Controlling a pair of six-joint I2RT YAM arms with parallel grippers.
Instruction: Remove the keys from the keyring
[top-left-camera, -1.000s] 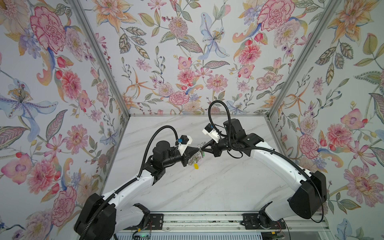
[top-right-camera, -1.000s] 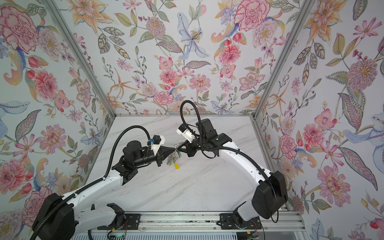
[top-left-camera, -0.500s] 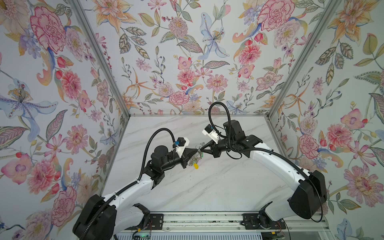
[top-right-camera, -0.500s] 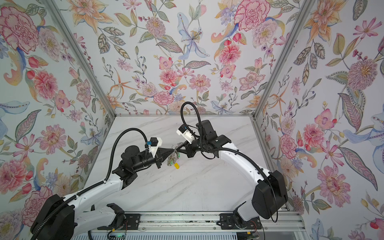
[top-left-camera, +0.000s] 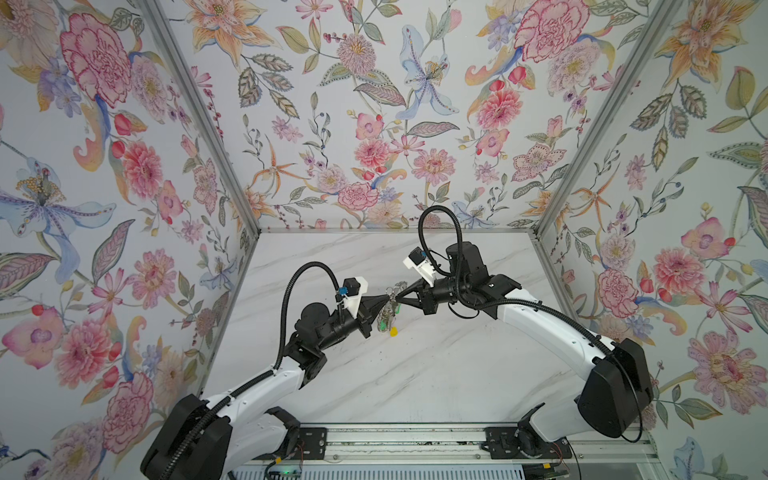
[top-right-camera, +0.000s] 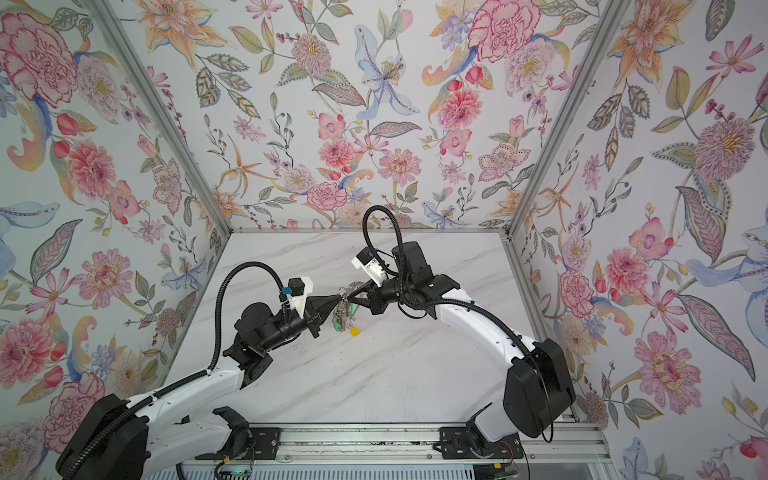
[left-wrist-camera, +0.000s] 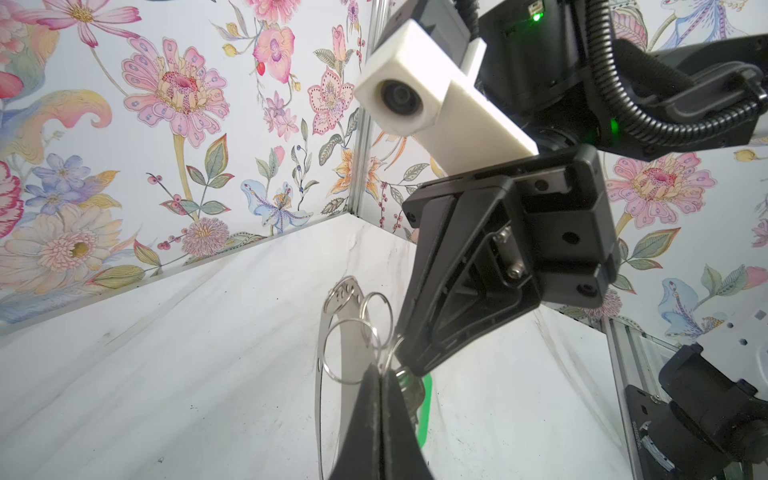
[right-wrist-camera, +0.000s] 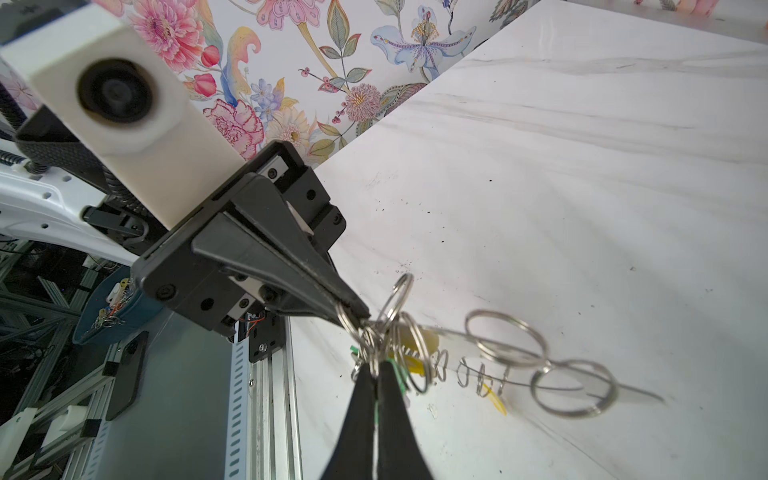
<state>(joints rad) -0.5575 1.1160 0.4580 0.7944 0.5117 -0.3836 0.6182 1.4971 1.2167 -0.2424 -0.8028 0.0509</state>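
The keyring (top-left-camera: 386, 316) hangs above the middle of the marble table in both top views, held between my two grippers. It is a flat grey plate (left-wrist-camera: 332, 407) with wire rings (right-wrist-camera: 507, 338) along its edge. My left gripper (top-left-camera: 388, 296) (left-wrist-camera: 380, 372) is shut on a wire ring at the plate's edge. My right gripper (top-left-camera: 399, 296) (right-wrist-camera: 376, 365) meets it tip to tip, shut at the ring and head of a silver key with a green tag (left-wrist-camera: 426, 411). Yellow-tagged keys (top-left-camera: 393, 331) (right-wrist-camera: 419, 338) dangle below.
The marble table (top-left-camera: 415, 374) carries small dark specks under the bundle. Floral walls close it in on three sides. An aluminium rail (top-left-camera: 415, 432) with both arm bases runs along the front edge. A blue bin (right-wrist-camera: 108, 307) sits beyond the table edge.
My left wrist has drawn back slightly to the left, and the hanging bundle shifted a little with it. The right gripper has stayed in place. Both grippers stayed shut.
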